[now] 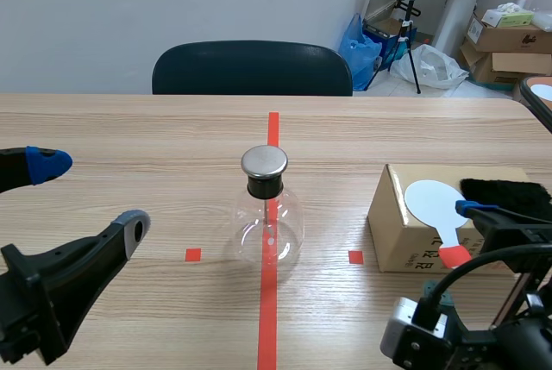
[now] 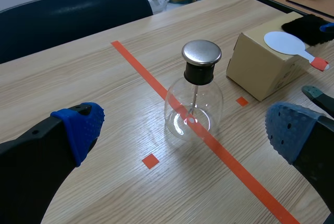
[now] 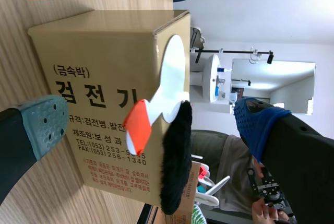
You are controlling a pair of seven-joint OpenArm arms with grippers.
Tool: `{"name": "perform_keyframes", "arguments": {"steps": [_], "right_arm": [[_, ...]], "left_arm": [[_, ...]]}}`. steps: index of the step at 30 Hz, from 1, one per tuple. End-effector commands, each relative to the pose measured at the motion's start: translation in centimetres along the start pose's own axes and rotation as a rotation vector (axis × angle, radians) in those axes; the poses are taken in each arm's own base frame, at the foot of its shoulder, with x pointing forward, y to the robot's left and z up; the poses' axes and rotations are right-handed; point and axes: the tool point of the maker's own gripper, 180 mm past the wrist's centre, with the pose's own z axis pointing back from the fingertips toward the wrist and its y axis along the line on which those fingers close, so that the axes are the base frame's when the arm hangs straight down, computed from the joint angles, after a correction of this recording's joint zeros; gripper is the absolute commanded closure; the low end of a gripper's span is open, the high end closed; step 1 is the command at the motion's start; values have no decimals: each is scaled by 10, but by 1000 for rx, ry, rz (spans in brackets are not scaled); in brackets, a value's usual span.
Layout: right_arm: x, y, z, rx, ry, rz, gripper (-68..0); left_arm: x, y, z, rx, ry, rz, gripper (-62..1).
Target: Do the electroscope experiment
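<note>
Since the white orange-handled paddle (image 3: pixel 168 80) lay touching the black fur cloth (image 3: pixel 175 161) on the tan cardboard box (image 3: pixel 94 46), the open right gripper (image 3: pixel 154 125) might have pinched both; the open left gripper (image 1: pixel 86 196) hung near the central metal-capped glass flask (image 1: pixel 268 215).

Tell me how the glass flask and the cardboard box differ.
The flask is clear and round; the box is opaque brown with flat sides. The flask stands on the red tape line, the box apart from it, off the line. The flask bears a metal cap; the box carries a white paddle and black fur. Both rest on the table, ungripped.
</note>
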Motion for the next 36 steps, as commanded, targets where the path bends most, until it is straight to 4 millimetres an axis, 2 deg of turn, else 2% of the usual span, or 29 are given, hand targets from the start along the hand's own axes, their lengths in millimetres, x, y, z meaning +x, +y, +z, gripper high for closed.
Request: {"name": "perform_keyframes", "arguments": {"steps": [1,8,23,36], "right_arm": [[-4,-5,-5,-24,1,12,-679],[-9,-6,-9,-55,11,18,-679],[-3,-6,-10,-55,-14,26,-679],[-10,-9,-10,-69,25,30,-679]], "left_arm": [[9,-4,0,-10,-29,0,-623],[9,-4,0,-11,-29,0,-623],[9,-4,0,-11,-29,0,-623],[9,-4,0,-11,-28,0,-623]]}}
